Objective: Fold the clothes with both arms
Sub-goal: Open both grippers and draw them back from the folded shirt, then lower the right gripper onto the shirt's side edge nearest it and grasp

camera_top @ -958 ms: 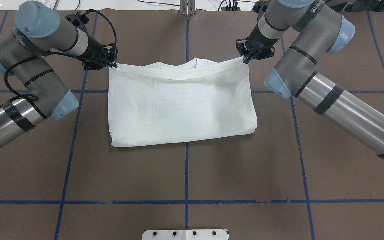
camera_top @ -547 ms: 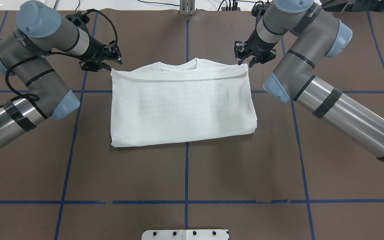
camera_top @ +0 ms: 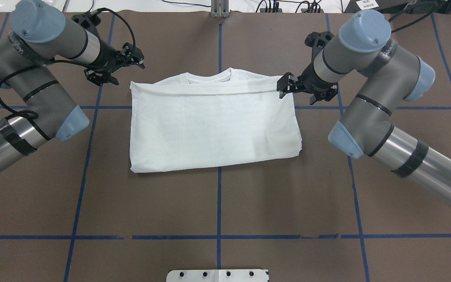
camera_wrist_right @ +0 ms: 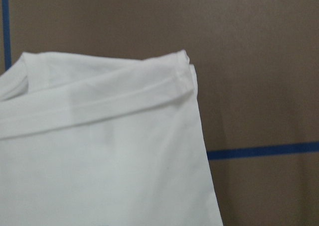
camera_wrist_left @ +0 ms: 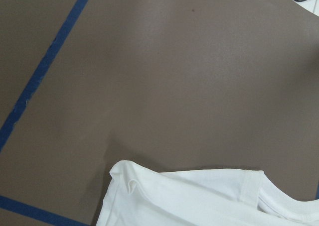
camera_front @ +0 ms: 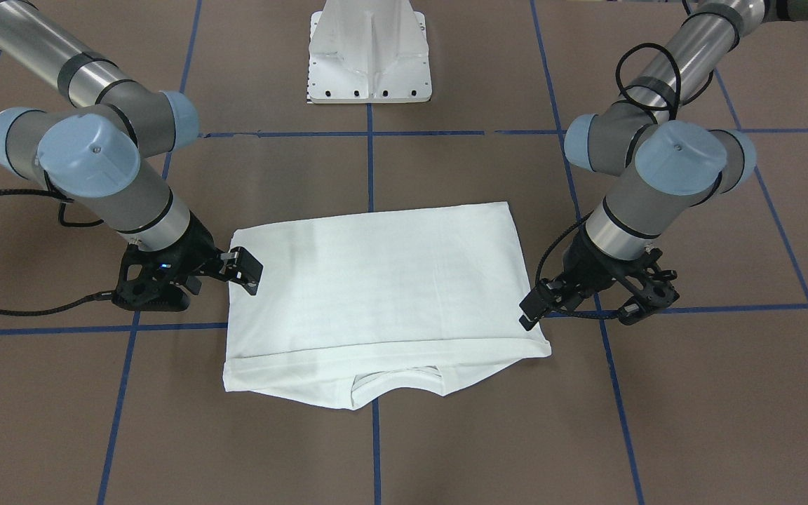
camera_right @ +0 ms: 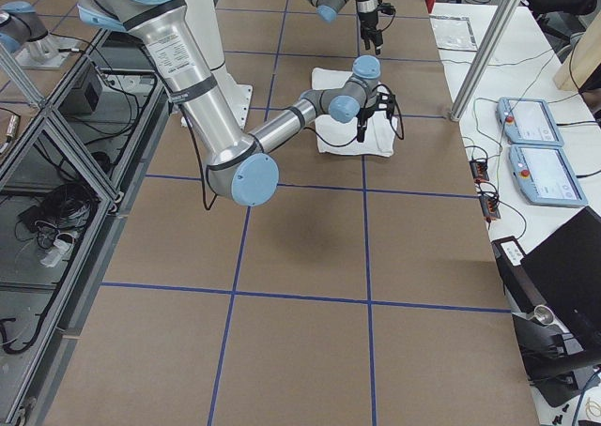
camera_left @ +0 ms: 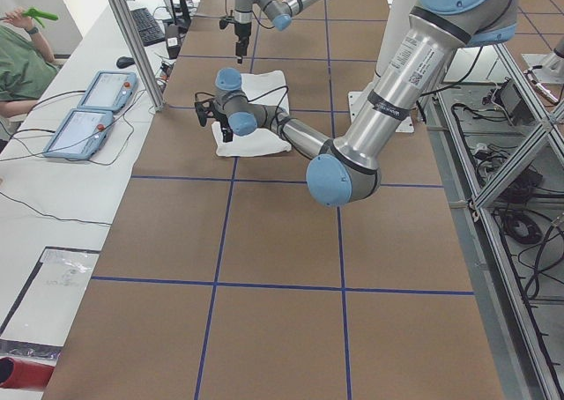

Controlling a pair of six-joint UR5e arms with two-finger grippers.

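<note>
As the front-facing camera shows it, the T-shirt (camera_front: 376, 280) lies flat on the brown table (camera_front: 446, 435), out in front of the white pedestal base (camera_front: 369, 63) and well apart from it. It is folded into a plain white rectangle. Its long axis runs side to side, parallel to the base's front edge, and the ribbed collar (camera_front: 397, 379) peeks out along the edge farthest from the base. A hem band crosses the cloth just inside that edge. The right hand (camera_front: 193, 280) and the left hand (camera_front: 590, 298) flank the shirt's two short sides, both with fingers spread and pinching nothing.

From overhead, the T-shirt (camera_top: 213, 125) sits centred on the blue line (camera_top: 219, 203) that runs out from the pedestal base (camera_top: 217, 275), with its collar pointing away from the base. The left hand (camera_top: 118, 70) hangs spread just off the far corner on the base's left. The right hand (camera_top: 305, 89), also spread, has one finger at the far corner on the base's right; I cannot tell whether it touches the cloth.

Both side views show the shirt (camera_left: 251, 140) (camera_right: 343, 135) small, between the two arms, to one side of the base.

The left wrist view holds one rumpled corner of the T-shirt (camera_wrist_left: 199, 201) and part of the collar on bare table. The right wrist view shows another corner (camera_wrist_right: 99, 151) with the hem band crossing it.
</note>
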